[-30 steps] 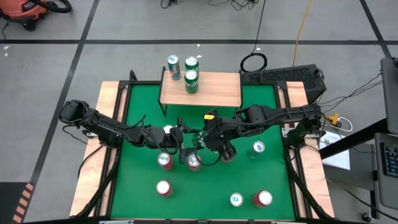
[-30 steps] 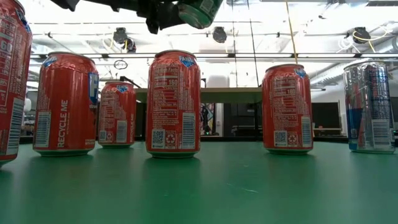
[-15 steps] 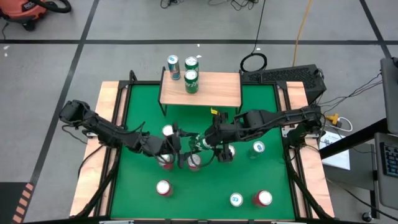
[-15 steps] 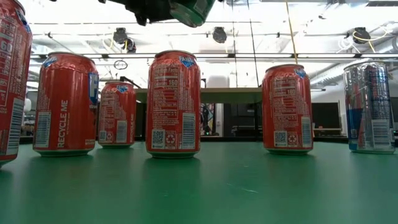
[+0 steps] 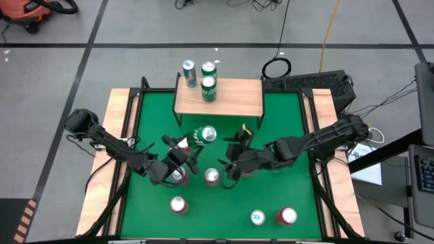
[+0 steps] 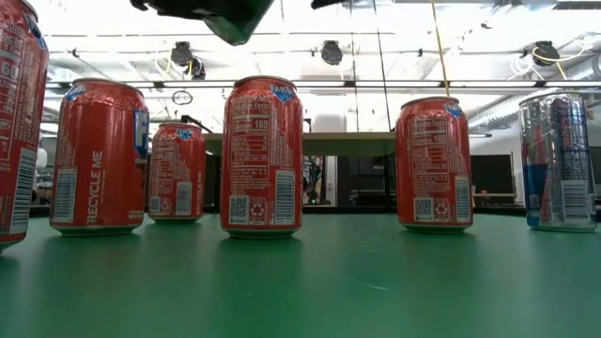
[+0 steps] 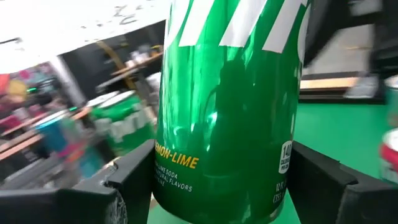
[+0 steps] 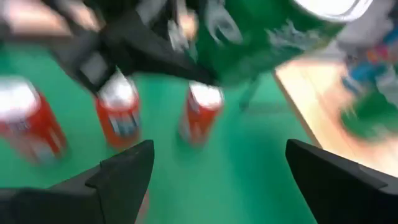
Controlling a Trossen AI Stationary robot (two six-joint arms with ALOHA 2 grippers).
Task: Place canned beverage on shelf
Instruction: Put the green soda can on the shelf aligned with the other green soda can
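My left gripper [image 5: 195,142] is shut on a green lemon-lime can [image 5: 205,135] above the middle of the green table; the can fills the left wrist view [image 7: 230,112] and shows at the top of the low view [image 6: 230,14]. My right gripper [image 5: 229,163] is open and empty just right of that can, its fingers spread in the right wrist view [image 8: 217,180]. The shelf [image 5: 234,98] stands at the table's far edge. A green can [image 5: 209,89] stands on its plank top, and two more cans [image 5: 189,72] are at its far edge. My left gripper pinches the green can's side wall [image 7: 180,180], on the lower half of its body, between its two fingers [image 7: 134,180]. The fingers come roughly level from the table's left-near side, one on each side of the can. The can is lifted clear of the table and tilted, its top leaning right.
Red cans [image 5: 212,176] stand on the green table under and near the grippers [image 5: 178,175],, [image 5: 178,204], with two more cans near the front right [image 5: 258,217], [image 5: 288,215]. In the low view a silver-blue can [image 6: 559,160] stands at the right. Wooden rails edge the table [image 5: 119,135].
The green can was between both grippers; it is now in my left gripper alone and has gone toward the table's far-left, nearer the shelf. My right gripper has come off the can and stayed near the middle of the table.
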